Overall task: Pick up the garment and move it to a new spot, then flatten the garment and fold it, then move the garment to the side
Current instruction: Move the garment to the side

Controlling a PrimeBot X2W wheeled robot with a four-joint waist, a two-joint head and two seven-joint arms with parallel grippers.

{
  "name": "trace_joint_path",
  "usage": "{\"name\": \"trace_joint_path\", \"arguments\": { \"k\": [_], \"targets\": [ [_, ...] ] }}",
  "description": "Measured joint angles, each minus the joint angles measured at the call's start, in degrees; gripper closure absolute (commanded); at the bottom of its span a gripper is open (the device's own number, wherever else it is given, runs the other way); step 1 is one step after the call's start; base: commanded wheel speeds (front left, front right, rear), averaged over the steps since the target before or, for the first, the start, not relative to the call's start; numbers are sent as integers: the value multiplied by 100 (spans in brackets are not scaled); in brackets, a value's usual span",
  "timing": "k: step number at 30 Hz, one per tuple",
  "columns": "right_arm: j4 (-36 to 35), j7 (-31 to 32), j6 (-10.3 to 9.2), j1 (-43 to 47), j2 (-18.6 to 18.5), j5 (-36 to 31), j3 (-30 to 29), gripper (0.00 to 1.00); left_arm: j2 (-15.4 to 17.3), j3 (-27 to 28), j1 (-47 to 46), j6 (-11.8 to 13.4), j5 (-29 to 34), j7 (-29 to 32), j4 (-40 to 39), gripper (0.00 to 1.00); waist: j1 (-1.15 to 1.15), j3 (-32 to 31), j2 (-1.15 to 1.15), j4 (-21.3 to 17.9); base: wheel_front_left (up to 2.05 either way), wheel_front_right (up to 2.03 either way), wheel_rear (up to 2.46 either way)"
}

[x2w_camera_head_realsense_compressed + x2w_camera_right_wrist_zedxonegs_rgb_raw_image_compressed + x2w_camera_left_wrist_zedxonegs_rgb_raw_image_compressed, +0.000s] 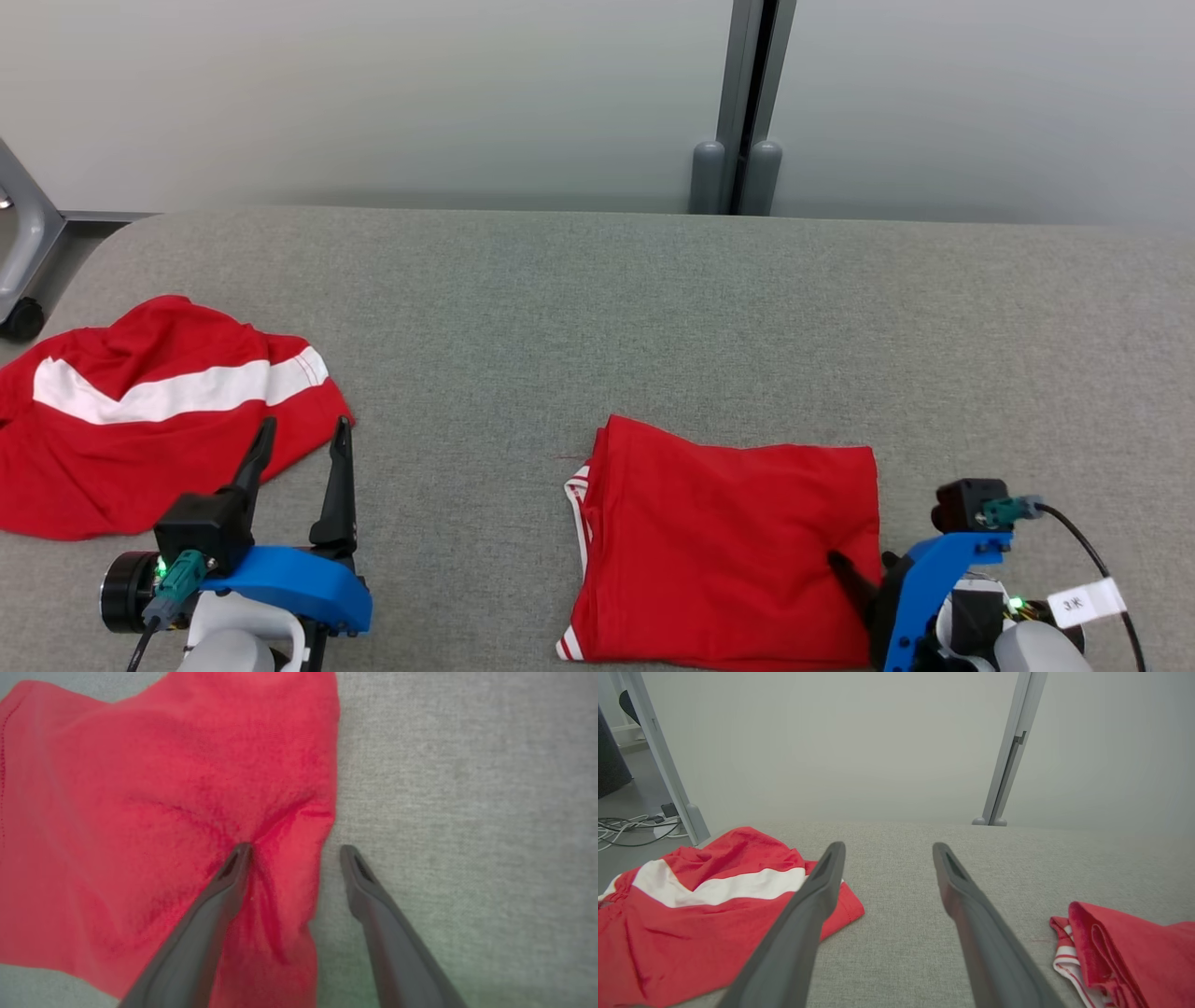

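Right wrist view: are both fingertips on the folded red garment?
No: one finger presses into the folded red garment, while the other finger lies past its edge over the grey tabletop.

Crumpled red-and-white garment [140, 420] cut by left edge in head view, by left and bottom edges in left wrist view. Folded red garment [728, 551] runs off bottom edge. Its near right corner is hidden behind right gripper [294, 851], whose 2nd finger is hidden by its blue mount [943, 560]. White tag [1083, 602] print too small to read. Right wrist view blurred.
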Motion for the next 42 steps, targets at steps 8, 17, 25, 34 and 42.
{"name": "trace_joint_path", "arguments": {
  "k": [8, 17, 25, 34, 42],
  "targets": [
    [108, 224, -7, -307, -38, -399, 556, 100, -59, 24, -34, -45, 2, -14, -10, 0, -1, 71, -1, 1, 0, 0, 0],
    [-606, 527, 1, -1572, -983, -609, 1996, 100, -93, 91, -144, -51, 113, -25, -218, 0, 0, 480, 0, -194, 0, 0, 0],
    [-527, 323, 2, -3194, -2242, -361, 2699, 100, -120, 125, -364, -100, 367, -32, -571, 0, 0, 1033, 0, -534, 0, 0, 0],
    [324, -454, 2, -3897, -3111, -535, 2210, 100, 65, 225, -557, -98, 660, -33, -995, 0, 0, 1578, 1, -1079, 0, 0, 0],
    [849, -1245, 2, -4145, -3435, -1040, 1546, 100, 172, 130, -742, -100, 800, 67, -1357, 0, 1, 2082, 1, -1348, 0, 0, 0]
  ]
}}
